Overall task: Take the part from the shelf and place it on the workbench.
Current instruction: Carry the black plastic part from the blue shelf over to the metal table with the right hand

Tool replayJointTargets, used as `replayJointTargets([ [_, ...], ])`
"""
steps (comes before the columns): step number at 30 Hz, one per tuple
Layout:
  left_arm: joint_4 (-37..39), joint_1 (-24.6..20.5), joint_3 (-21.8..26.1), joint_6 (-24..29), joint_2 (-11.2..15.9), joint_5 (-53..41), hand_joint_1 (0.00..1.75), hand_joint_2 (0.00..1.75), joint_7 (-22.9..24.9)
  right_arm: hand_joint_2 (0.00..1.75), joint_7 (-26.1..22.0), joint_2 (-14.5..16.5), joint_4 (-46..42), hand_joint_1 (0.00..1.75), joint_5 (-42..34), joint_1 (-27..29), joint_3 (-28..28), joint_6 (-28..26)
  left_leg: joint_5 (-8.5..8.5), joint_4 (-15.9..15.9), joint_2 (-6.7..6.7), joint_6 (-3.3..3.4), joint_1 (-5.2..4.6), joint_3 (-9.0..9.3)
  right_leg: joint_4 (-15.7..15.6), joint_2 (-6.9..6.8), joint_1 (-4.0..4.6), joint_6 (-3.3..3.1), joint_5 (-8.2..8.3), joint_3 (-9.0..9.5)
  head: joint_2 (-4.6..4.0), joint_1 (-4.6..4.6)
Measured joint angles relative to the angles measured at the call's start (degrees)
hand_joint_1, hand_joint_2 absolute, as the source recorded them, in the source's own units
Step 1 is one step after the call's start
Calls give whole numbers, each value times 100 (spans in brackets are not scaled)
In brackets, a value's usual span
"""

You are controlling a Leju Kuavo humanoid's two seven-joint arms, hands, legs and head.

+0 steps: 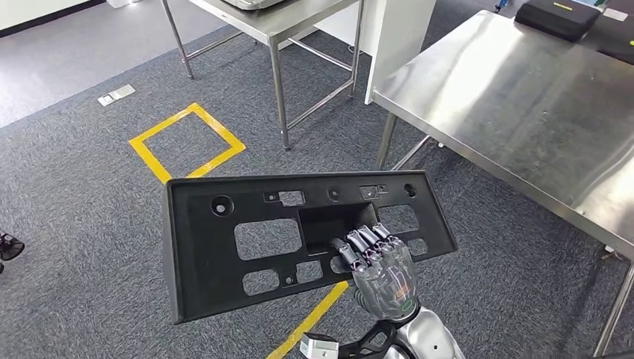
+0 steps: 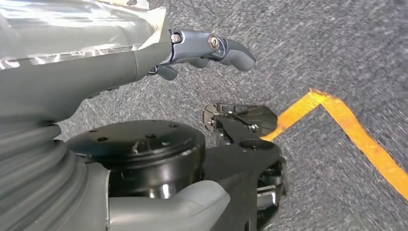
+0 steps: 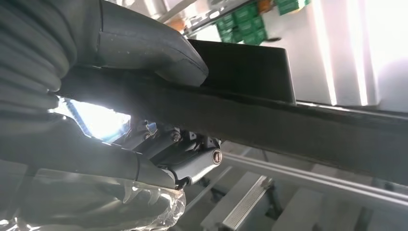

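We are finding the right hand (image 1: pixel 379 263) gripping the stiff, seemingly light black panel (image 1: pixel 247 243) at its central opening, left of the workbench (image 1: pixel 523 112); the left hand (image 2: pixel 211 48) is hanging unladen, fingers extended.

Your right hand (image 1: pixel 380 269) covers the near rim of the flat black plastic panel with cut-out windows (image 1: pixel 299 239) at 5 o'clock, and its thumb is tucked out of sight beneath. The steel workbench (image 1: pixel 523 105) runs off frame at 3 o'clock. In the right wrist view the fingers show below the panel (image 3: pixel 288 130). The left wrist view's grey carpet (image 2: pixel 337 43) is motion-blurred.
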Motion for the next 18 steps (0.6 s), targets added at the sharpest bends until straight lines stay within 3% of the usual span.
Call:
replayJointTargets([
  [2,0,-7,-1,-20,0,-9,0,175,0,175,32,5,-24,175,76,5,-2,3,-25,4,103,-51,11,25,2,148,-7,-73,29,-15,0,-10],
  [3,0,-11,-1,-28,0,-13,0,175,0,175,49,8,-38,175,117,11,-4,1,-73,47,54,-80,32,20,-4,220,-27,-102,40,-15,0,-13],
  [4,0,-13,-2,-39,0,-17,0,175,0,175,72,15,-51,175,163,13,-7,-2,-176,179,-67,-109,51,-28,-11,290,-49,-145,53,-11,0,-19],
  [6,0,-11,-2,-57,3,-20,0,175,1,175,119,34,-66,175,245,7,-17,-8,-537,810,-417,-148,76,-306,-15,420,-63,-213,69,-9,0,-37],
  [8,0,-6,-2,-68,9,-20,0,175,13,175,146,43,-63,175,287,-2,-33,-8,-814,1543,-569,-156,78,-679,-13,564,-46,-243,73,-11,0,-44],
  [9,0,-4,-2,-71,11,-20,0,175,21,175,151,43,-62,175,291,-5,-43,-8,-801,1685,-587,-150,79,-771,-10,643,-39,-243,73,-9,0,-45],
  [10,0,-3,-2,-74,13,-21,0,175,28,175,153,43,-61,175,289,-5,-54,-7,-673,1602,-600,-137,79,-755,-7,722,-36,-243,74,-3,0,-45],
  [11,0,-3,-2,-77,14,-23,0,175,31,175,154,44,-60,175,287,-8,-64,-7,-462,1309,-633,-119,81,-635,-3,802,-35,-242,74,5,0,-45],
  [13,0,-5,-2,-80,17,-27,0,175,33,175,154,47,-60,175,282,-21,-76,-7,-78,532,-883,-83,104,-296,14,941,-20,-231,77,1,0,-44],
  [15,0,-9,-2,-83,20,-38,0,175,37,175,154,54,-60,175,276,-40,-83,-7,43,135,-1073,-58,106,-132,26,1053,-8,-192,98,-45,0,-39],
  [17,0,-14,-2,-87,21,-54,0,175,49,175,154,55,-60,175,259,-47,-90,-7,57,93,-988,-13,72,-123,11,1159,-13,-122,133,-115,0,-37],
  [18,0,-15,-3,-89,20,-61,0,175,55,175,154,53,-60,175,245,-47,-96,-8,83,64,-916,28,64,-114,40,1107,-16,-94,122,-155,0,-37],
])
